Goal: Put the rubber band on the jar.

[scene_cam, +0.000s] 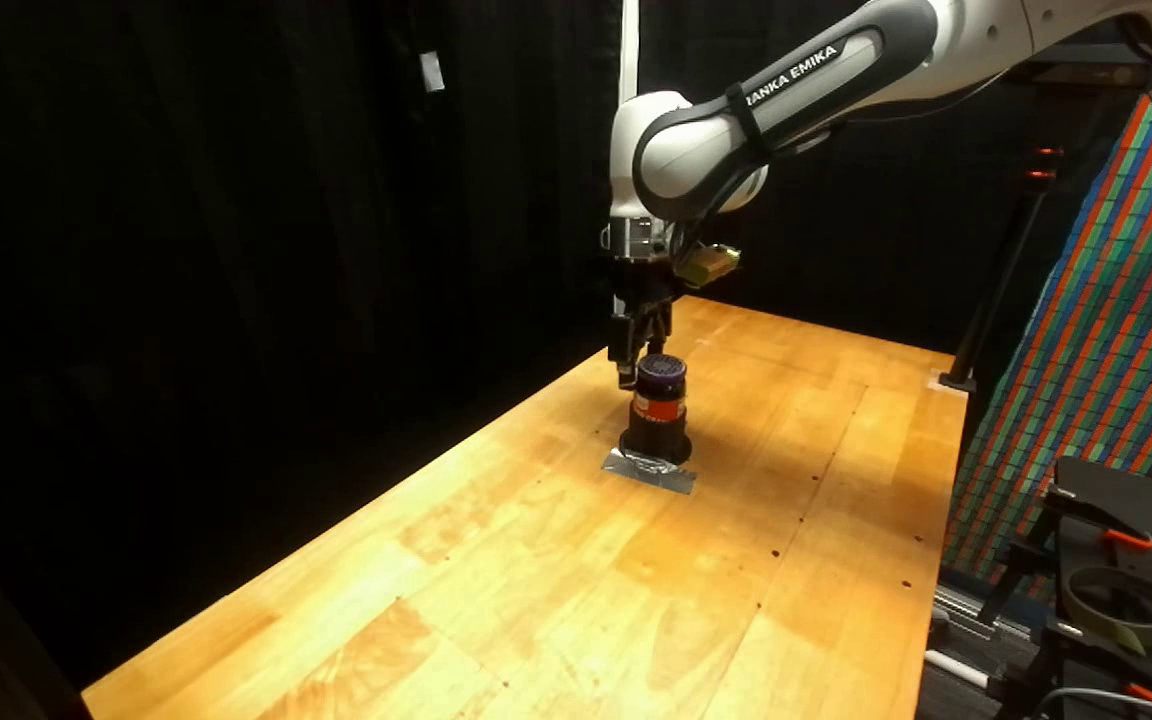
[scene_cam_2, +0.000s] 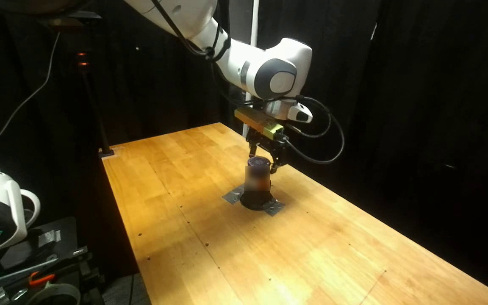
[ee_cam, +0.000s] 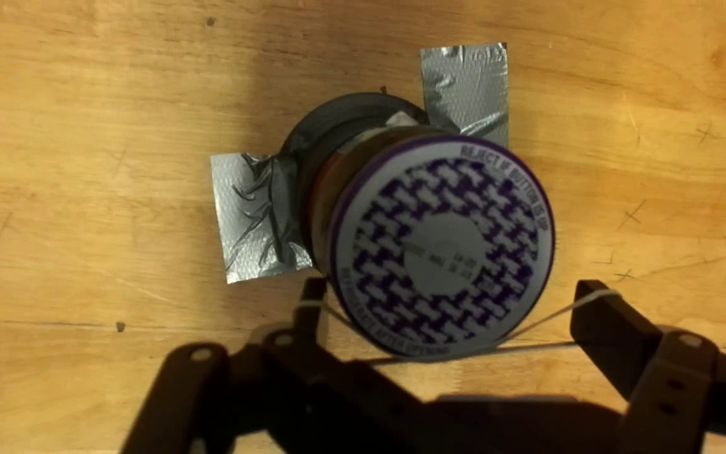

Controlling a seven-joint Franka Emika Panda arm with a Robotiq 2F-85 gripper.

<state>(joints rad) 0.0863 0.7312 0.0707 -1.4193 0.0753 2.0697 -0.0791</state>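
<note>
Band [ee_cam: 517, 349] — indistinct at jar lid [ee_cam: 443, 247]

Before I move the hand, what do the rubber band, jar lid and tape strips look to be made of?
Rubber band: likely rubber, pale and dull; its thin strands run straight, as if stretched.
Jar lid: probably painted metal, matte-looking; print reading "reject if button is up" fits that.
Tape strips: apparently duct tape, silvery and shiny, with creases and a fine woven texture.

Lid [ee_cam: 445, 249] of jar [scene_cam: 658, 410]: you read "REJECT IF BUTTON IS UP", "REFRIGERATE AFTER OPENING". Above jar, your arm [scene_cam: 836, 80]: "RANKA EMIKA".
</note>
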